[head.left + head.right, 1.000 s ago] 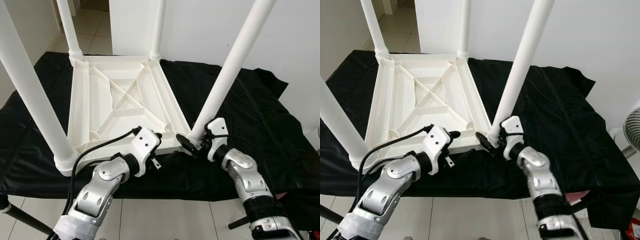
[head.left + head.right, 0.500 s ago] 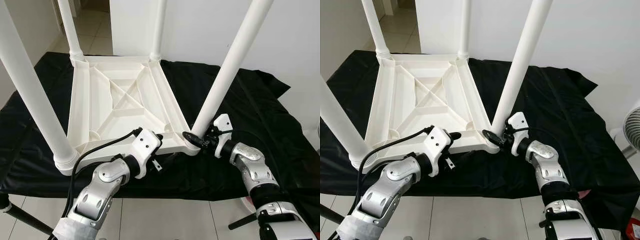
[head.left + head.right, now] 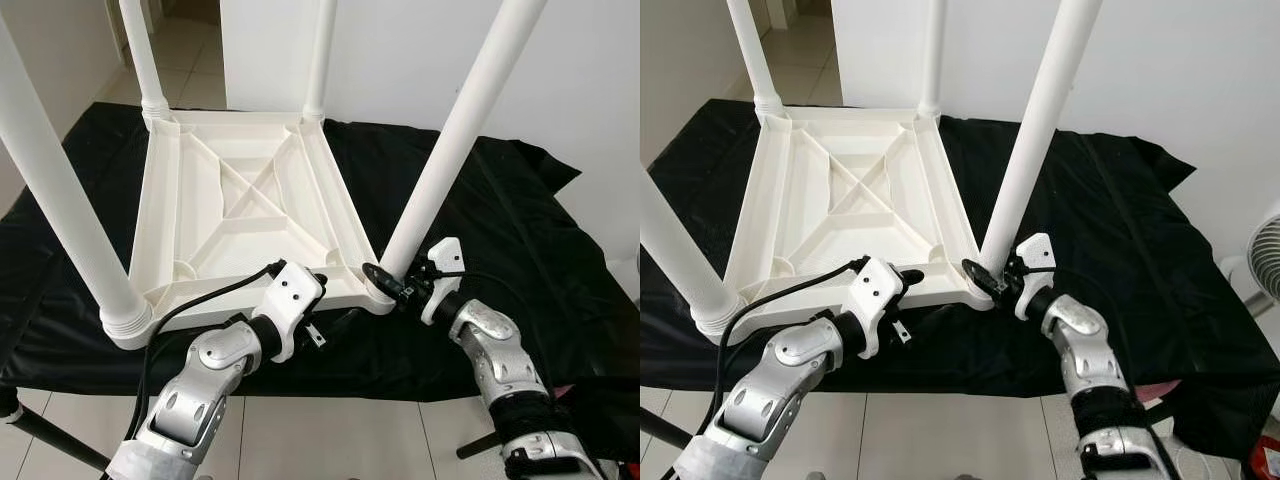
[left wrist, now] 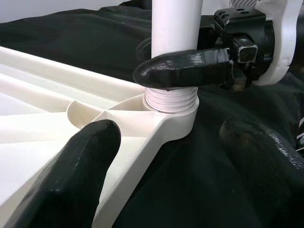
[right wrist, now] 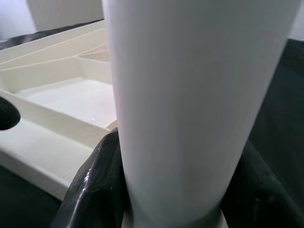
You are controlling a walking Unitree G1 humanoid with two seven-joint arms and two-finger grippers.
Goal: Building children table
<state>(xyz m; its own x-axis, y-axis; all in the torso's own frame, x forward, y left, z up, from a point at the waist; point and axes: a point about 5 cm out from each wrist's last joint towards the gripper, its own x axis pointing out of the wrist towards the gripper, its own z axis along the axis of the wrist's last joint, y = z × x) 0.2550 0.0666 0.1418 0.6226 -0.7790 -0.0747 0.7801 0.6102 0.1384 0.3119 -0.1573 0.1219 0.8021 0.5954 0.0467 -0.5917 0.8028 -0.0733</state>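
Observation:
A white plastic children's table lies upside down on a black cloth, its legs pointing up. My right gripper is shut on the near-right leg just above its threaded collar. In the right wrist view the leg sits tight between both black fingers. My left gripper is at the table's near rim, close to that corner. It is open and straddles the rim: one finger rests on the white frame, the other hangs over the cloth outside it.
The black cloth covers a raised surface with its front edge just before me; tiled floor lies below. Three more legs stand up, near-left and two at the back. A white wall is behind, a fan at far right.
My right wrist has turned around the base of the near-right leg while staying closed on it, and the forearm swung outward then back. The left gripper has stayed at the rim.

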